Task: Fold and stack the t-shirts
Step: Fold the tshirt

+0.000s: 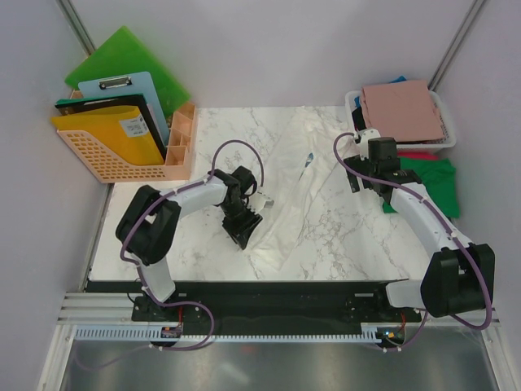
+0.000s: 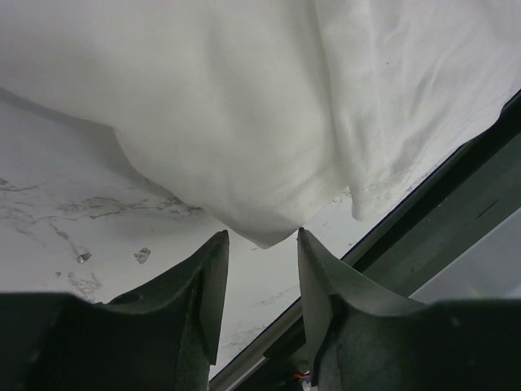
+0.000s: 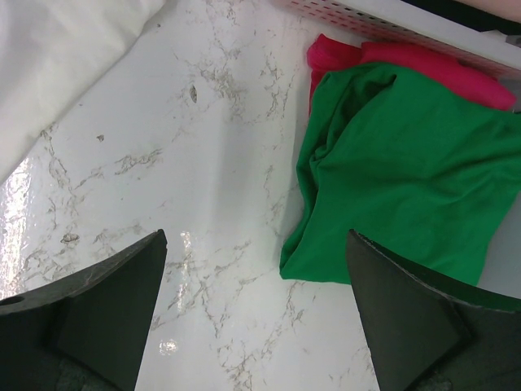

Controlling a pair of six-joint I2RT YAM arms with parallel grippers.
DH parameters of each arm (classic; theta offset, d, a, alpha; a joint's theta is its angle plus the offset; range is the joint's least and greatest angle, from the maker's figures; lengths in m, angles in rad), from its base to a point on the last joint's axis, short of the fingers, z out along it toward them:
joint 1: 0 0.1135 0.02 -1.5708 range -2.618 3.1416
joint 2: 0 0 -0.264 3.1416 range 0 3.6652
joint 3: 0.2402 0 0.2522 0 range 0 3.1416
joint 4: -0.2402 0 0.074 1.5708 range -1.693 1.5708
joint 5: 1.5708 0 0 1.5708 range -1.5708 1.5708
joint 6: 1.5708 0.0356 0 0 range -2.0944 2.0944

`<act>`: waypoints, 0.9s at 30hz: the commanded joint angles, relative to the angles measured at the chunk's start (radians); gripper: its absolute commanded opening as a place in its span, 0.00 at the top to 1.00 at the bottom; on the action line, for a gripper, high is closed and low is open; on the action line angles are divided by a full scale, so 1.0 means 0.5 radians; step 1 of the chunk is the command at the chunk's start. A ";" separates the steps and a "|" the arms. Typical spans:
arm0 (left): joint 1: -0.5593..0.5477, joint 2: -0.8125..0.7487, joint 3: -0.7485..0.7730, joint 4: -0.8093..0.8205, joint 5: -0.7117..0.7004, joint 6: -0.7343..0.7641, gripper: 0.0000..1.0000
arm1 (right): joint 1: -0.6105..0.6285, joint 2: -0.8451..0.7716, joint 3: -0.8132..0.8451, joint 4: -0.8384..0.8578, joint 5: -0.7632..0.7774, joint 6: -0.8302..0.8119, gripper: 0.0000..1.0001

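Cream-white t-shirt lies on the marble table in the top view, long axis running far-right to near-left; left gripper at its near-left edge. Left wrist view alone shows a cloth corner at the tips, jaws narrowly parted, not pinching. Right wrist view: right gripper spread wide, empty; green t-shirt folded at right.
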 commanded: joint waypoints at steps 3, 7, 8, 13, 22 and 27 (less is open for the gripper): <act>-0.018 0.030 0.007 -0.024 0.044 -0.012 0.52 | -0.009 -0.013 -0.017 0.070 -0.009 -0.010 0.02; -0.027 0.039 0.019 -0.024 0.037 -0.009 0.62 | -0.006 -0.016 -0.020 0.070 -0.015 -0.013 0.02; -0.030 0.042 0.019 -0.021 0.050 -0.005 0.66 | -0.006 -0.013 -0.020 0.070 -0.015 -0.016 0.02; -0.045 0.073 0.041 -0.027 0.062 -0.012 0.98 | -0.009 -0.035 -0.029 0.079 -0.024 -0.022 0.02; -0.251 -0.062 0.157 0.089 0.013 0.086 0.98 | -0.006 0.036 -0.056 0.095 -0.009 -0.044 0.02; -0.395 -0.044 0.286 0.108 -0.079 0.172 0.98 | -0.006 0.057 -0.072 0.095 -0.009 -0.059 0.02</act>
